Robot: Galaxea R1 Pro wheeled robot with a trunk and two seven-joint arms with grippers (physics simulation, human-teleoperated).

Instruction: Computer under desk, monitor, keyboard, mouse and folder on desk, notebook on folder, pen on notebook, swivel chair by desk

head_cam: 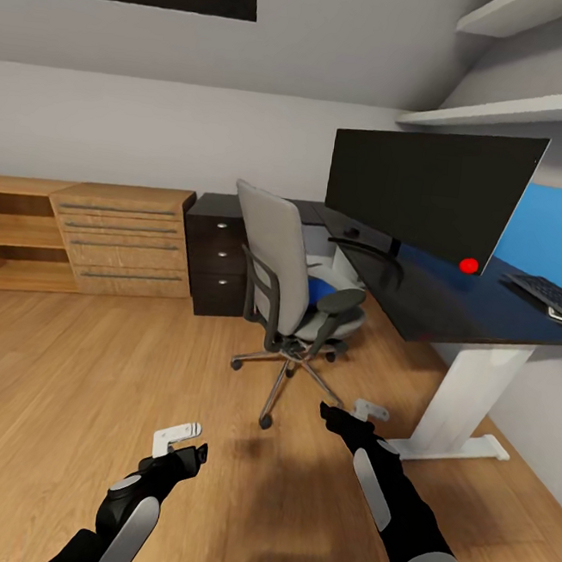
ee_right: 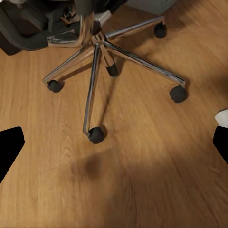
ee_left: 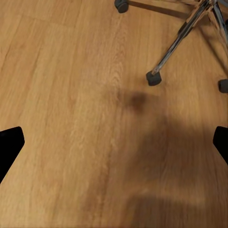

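The grey swivel chair (head_cam: 282,268) stands on the wood floor in front of the black desk (head_cam: 451,312), its back turned to me. The blue folder (head_cam: 319,290) lies on its seat. On the desk stand the wide black monitor (head_cam: 421,187) and, at the far right, the keyboard (head_cam: 558,297). My left gripper (head_cam: 180,445) (ee_left: 114,147) and right gripper (head_cam: 352,411) (ee_right: 114,147) hang open and empty over the floor, short of the chair's chrome base (ee_left: 180,38) (ee_right: 99,52). The computer, notebook and pen are out of view.
A black drawer unit (head_cam: 217,257) sits under the desk's left end, beside a light-wood drawer chest (head_cam: 125,239) and an open shelf (head_cam: 14,231) along the back wall. The desk's white leg (head_cam: 463,404) stands at right. Wall shelves (head_cam: 515,111) hang above.
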